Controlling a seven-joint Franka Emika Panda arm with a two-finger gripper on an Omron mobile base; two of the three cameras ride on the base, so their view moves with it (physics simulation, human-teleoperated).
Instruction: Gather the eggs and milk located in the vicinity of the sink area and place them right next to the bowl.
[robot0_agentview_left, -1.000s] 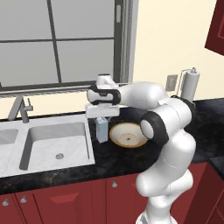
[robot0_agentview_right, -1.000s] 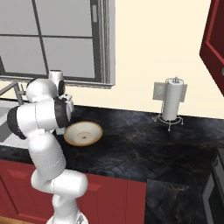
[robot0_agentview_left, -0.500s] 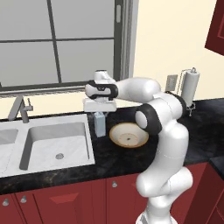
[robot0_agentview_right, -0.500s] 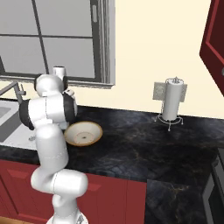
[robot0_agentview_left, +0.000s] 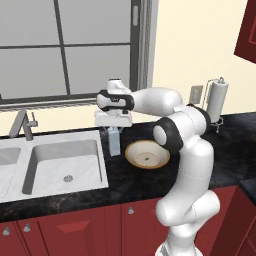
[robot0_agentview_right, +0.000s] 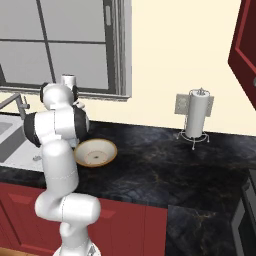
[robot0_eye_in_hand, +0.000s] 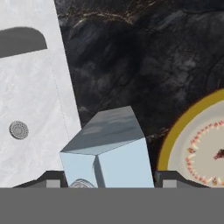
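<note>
The milk (robot0_agentview_left: 114, 145) is a pale blue-white gable-top carton, upright at the counter strip between the sink area (robot0_agentview_left: 65, 160) and the bowl (robot0_agentview_left: 147, 154). My gripper (robot0_agentview_left: 114, 129) comes down on it from above and is shut on its top. In the hand view the two dark finger tips flank the milk (robot0_eye_in_hand: 111, 148), with my gripper (robot0_eye_in_hand: 109, 180) closed against its sides. To the right lies the tan rim of the bowl (robot0_eye_in_hand: 175, 135), and the sink area (robot0_eye_in_hand: 30, 109) with its drain to the left. The bowl (robot0_agentview_right: 95, 152) sits beside the arm. The eggs are out of view.
A grey faucet (robot0_agentview_left: 22, 125) stands behind the sink. A white paper-towel roll (robot0_agentview_left: 217, 100) on a wire stand is at the back right of the black counter (robot0_agentview_right: 165, 160). The window wall runs close behind the hand. Red cabinets sit below the counter.
My hand has drawn back toward the window and slightly left with the carton in it. The carton has risen a little. The bowl has not moved.
</note>
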